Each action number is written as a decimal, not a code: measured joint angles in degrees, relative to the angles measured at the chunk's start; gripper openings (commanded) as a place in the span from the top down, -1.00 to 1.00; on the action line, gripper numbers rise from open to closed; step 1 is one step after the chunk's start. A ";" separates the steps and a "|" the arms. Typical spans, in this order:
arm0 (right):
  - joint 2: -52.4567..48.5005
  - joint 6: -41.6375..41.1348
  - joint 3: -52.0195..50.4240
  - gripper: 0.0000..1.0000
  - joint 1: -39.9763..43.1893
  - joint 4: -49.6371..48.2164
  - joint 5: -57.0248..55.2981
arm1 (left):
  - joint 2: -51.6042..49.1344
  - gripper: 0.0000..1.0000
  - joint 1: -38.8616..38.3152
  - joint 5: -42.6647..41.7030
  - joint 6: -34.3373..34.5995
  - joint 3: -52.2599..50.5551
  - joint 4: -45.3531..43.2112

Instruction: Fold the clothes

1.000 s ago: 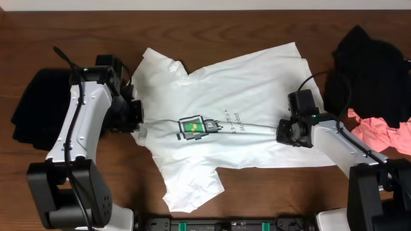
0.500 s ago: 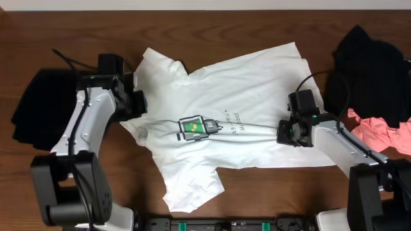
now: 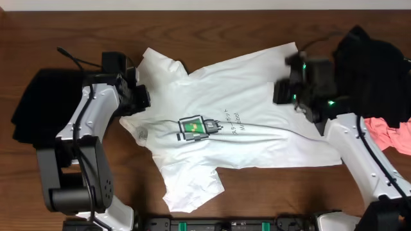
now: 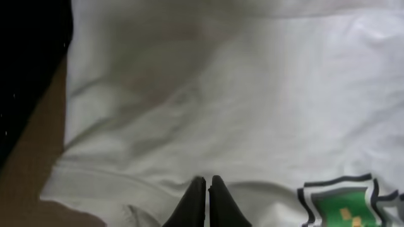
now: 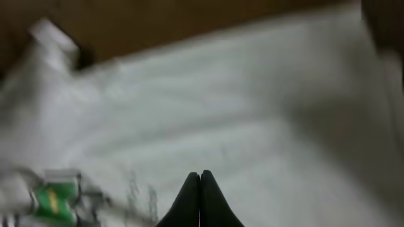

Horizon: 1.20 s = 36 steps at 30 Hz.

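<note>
A white short-sleeved T-shirt (image 3: 257,109) with a green-and-grey pixel robot print (image 3: 192,127) lies spread across the middle of the brown wooden surface (image 3: 64,19). The left jaws are closed and empty over its left side. The right jaws are closed and empty over its right side. A crumpled black garment (image 3: 38,109) lies at the left edge, and a black heap (image 3: 372,64) and a pink garment (image 3: 393,135) lie at the right edge.
</note>
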State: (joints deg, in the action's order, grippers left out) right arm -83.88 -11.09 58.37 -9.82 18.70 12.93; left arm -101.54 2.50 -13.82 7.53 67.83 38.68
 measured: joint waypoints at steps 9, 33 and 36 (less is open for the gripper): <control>-18.82 1.09 1.64 0.98 0.20 -13.42 2.27 | 6.73 0.78 -0.04 -0.48 -0.04 3.98 10.47; -45.22 -3.41 27.50 0.98 7.93 -8.24 -2.34 | 28.04 0.71 -4.13 -0.81 0.02 6.99 22.82; -45.88 -3.23 28.55 0.98 13.03 -8.26 -1.86 | 28.04 0.71 -4.13 -0.81 0.15 6.99 22.82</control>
State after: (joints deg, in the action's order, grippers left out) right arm -129.75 -14.33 86.91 3.20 10.44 11.07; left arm -73.49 -1.63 -14.63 7.68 74.83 61.49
